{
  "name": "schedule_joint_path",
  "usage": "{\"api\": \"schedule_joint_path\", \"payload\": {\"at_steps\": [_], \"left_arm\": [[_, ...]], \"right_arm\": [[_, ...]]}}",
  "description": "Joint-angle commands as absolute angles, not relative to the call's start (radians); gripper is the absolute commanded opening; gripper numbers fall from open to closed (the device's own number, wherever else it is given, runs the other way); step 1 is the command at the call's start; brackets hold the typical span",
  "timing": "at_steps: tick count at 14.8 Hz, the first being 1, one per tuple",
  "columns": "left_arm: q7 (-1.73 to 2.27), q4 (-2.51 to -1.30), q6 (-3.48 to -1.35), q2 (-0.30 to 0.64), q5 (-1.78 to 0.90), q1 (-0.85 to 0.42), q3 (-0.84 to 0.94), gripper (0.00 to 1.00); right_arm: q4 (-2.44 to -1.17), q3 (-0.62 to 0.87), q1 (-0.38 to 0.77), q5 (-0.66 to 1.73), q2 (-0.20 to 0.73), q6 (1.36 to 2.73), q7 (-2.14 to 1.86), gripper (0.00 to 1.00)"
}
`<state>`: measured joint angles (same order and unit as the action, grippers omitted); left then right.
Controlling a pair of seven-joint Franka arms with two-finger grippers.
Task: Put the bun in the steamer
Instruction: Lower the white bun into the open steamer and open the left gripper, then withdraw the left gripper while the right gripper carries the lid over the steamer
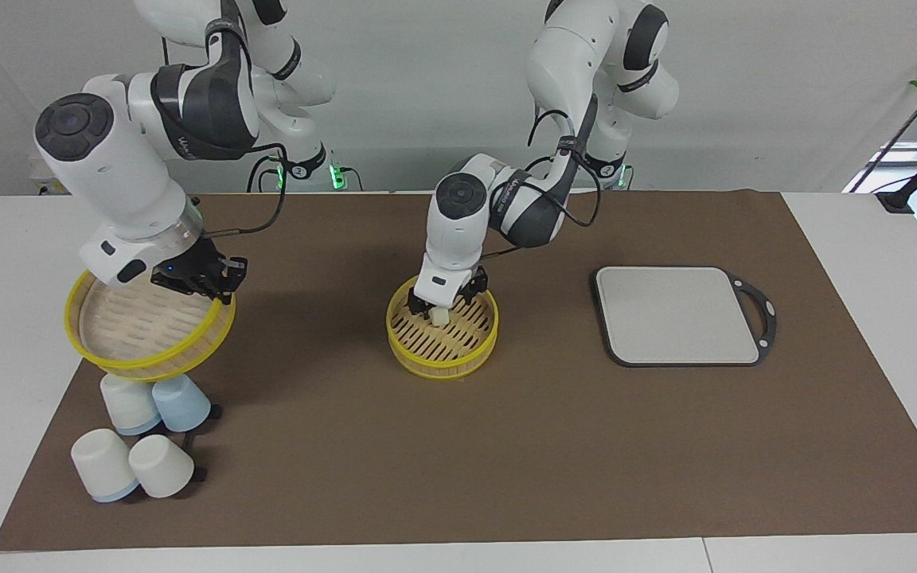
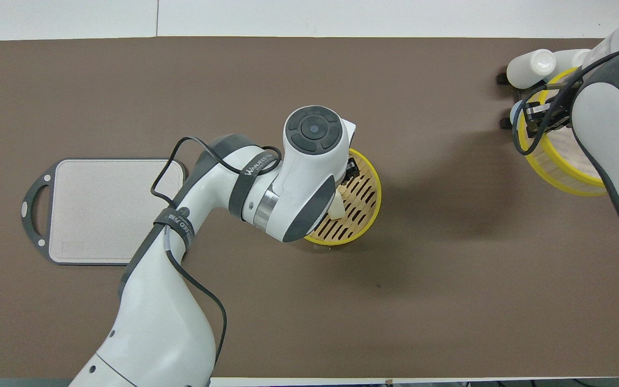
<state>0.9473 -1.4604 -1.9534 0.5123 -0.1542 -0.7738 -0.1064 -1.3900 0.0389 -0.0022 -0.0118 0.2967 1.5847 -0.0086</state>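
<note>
The steamer (image 1: 442, 356) stands mid-table, a round basket with a yellow rim (image 2: 376, 199) and a slatted tray. On that tray lies the bun (image 1: 440, 317), a small pale lump, which peeks out beside the wrist in the overhead view (image 2: 336, 207). My left gripper (image 1: 442, 300) hovers just over it, open, with a finger on either side and free of the bun. My right gripper (image 1: 208, 286) is shut on the rim of a second yellow-rimmed steamer tier (image 1: 148, 368) and holds it in the air over the cups; this gripper (image 2: 535, 115) and tier (image 2: 556, 173) also show from overhead.
A grey square board with a black rim and handle (image 1: 677, 314) lies flat toward the left arm's end (image 2: 116, 209). Several upturned white and pale blue cups (image 1: 132, 403) cluster at the right arm's end, partly under the held tier (image 2: 530, 67).
</note>
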Motion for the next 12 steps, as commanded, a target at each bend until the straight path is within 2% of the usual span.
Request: {"api": "schedule_joint_path", "payload": {"at_steps": [1,4,7,10,12], "left_arm": [[0.948,-1.514,-1.841,0.352,-0.123,-0.729,-0.166,1.00],[0.804,-1.534,-1.726,0.266,-0.123,-0.623,-0.166,1.00],[0.581,-1.566,-1.617,0.180,-0.123,-0.478,-0.166,1.00],[0.355,-1.647,-1.600,0.083,-0.123,-0.332,-0.166,1.00],[0.231,-1.660,-1.591,0.057,-0.111,-0.257,-0.166,1.00]], "right_arm": [[-1.420,0.043,-0.009,-0.003,0.265,1.598,-0.009,0.00],[-1.419,0.044,0.021,-0.003,0.265,1.606,0.065,0.00],[-1.422,0.043,0.144,-0.011,0.265,1.664,0.297,0.00],[-1.491,0.044,0.262,-0.009,0.265,1.755,0.438,0.00],[-1.512,0.044,0.372,-0.006,0.291,1.843,0.599,0.00]]}}
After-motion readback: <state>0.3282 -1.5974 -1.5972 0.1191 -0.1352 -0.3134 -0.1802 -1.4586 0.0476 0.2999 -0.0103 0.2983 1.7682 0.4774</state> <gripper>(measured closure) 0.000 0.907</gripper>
